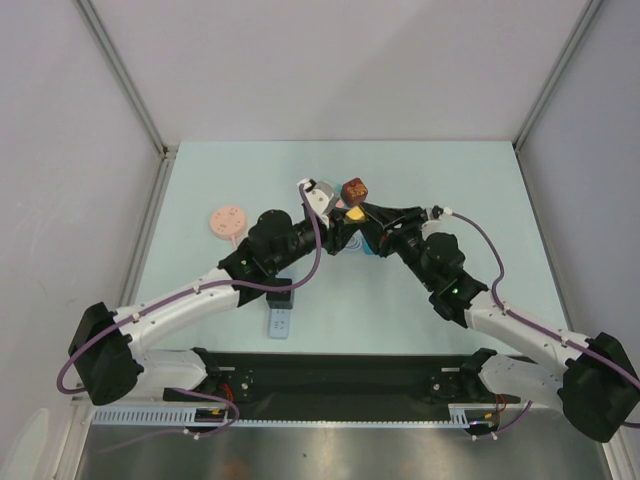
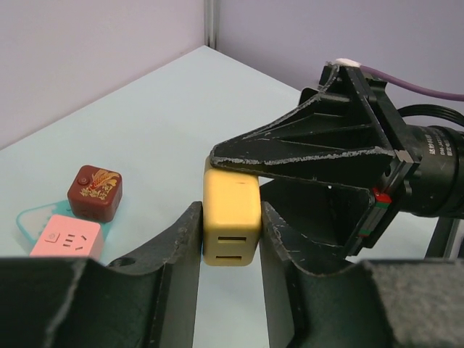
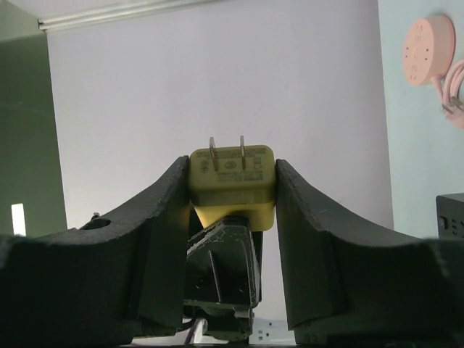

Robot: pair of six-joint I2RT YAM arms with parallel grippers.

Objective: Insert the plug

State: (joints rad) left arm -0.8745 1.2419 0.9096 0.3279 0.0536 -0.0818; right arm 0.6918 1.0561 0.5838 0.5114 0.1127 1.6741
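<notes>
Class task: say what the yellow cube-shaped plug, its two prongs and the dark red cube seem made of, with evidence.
Yellow cube-shaped plug: probably moulded plastic; smooth satin faces, rounded edges.
Two prongs: apparently metal; thin flat blades with a dull sheen.
Dark red cube: likely glossy plastic; highlights on its rounded corners, gold print on top.

Your left arm and right arm share one build: white link shells, bulky black joint housings, and a purple cable running along each. The left gripper has thick matte-black fingers. The right gripper has black, wedge-shaped fingers, scuffed pale along their edges, with a red tab at the base. A small green dot, perhaps an indicator light, shows on your right arm's joint.
</notes>
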